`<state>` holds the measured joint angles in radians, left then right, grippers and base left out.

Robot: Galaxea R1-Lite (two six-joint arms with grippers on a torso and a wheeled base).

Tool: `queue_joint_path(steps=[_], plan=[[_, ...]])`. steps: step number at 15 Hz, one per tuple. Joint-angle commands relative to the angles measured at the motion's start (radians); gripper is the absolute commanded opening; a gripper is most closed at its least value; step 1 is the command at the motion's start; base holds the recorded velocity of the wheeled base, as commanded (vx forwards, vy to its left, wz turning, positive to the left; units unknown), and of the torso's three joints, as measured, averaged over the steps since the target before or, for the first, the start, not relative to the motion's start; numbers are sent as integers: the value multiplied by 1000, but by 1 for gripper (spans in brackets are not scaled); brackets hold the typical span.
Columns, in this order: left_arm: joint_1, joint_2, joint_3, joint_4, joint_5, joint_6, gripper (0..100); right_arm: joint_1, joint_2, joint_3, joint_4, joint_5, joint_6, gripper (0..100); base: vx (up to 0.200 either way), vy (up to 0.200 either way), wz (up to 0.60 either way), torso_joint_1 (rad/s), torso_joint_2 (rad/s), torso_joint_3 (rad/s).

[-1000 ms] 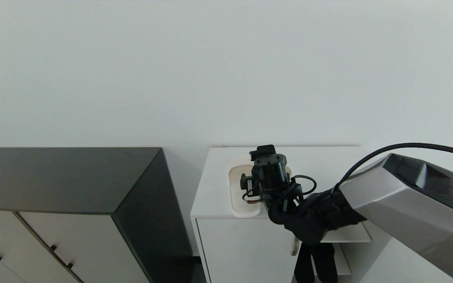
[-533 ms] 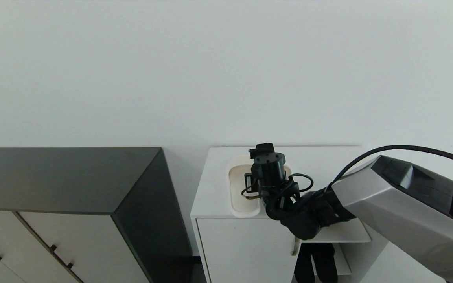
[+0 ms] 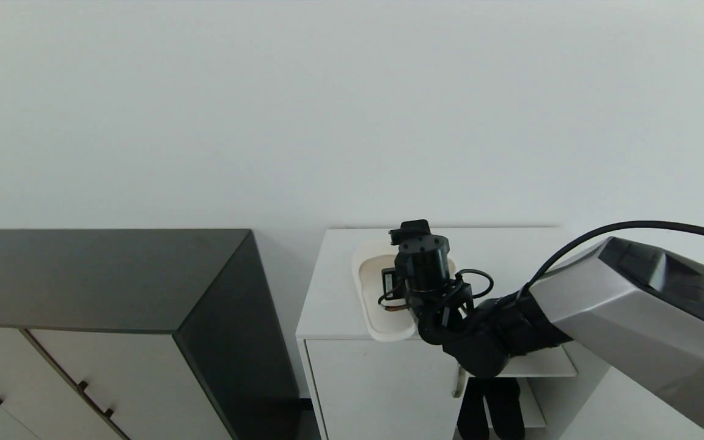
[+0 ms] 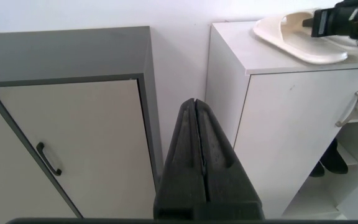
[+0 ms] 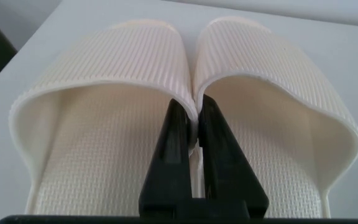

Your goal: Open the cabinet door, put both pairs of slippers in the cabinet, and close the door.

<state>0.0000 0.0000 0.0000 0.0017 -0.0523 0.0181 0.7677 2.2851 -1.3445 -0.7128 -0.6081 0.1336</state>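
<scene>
A pair of cream slippers [image 3: 371,287] lies side by side on top of the white cabinet [image 3: 333,287], heels just over its front edge. My right gripper [image 3: 396,288] reaches in to them from the front. In the right wrist view it [image 5: 196,121] is shut on the two inner strap edges of the cream slippers [image 5: 123,93], pinching them together. A black pair of slippers [image 3: 491,412] stands on a shelf in the cabinet's open right side. My left gripper [image 4: 194,109] is shut and empty, low in front of the gap between the two cabinets. From there the cream slippers [image 4: 291,34] and right gripper [image 4: 334,18] show up high.
A dark-topped cabinet [image 3: 113,275] with pale doors and black handles stands close on the left of the white one. The white cabinet's left door [image 4: 291,124] is closed, its handle [image 4: 351,109] at the inner edge. A plain wall rises behind.
My right gripper has closed on the cream slippers, shifting them slightly.
</scene>
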Motion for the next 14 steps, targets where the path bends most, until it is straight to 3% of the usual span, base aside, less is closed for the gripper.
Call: queue_joint_path(steps=[1, 7, 14], plan=[[0, 0, 0, 0, 0, 0, 0, 13, -121, 99, -2, 2, 1, 0, 0, 0, 0, 0, 0, 0], [0, 0, 0, 0, 0, 0, 0, 74, -440, 518, -56, 156, 6, 0, 0, 0, 0, 0, 0, 0], [0, 2, 0, 0, 0, 0, 0, 125, -472, 581, -53, 159, 1, 0, 0, 0, 0, 0, 0, 0]])
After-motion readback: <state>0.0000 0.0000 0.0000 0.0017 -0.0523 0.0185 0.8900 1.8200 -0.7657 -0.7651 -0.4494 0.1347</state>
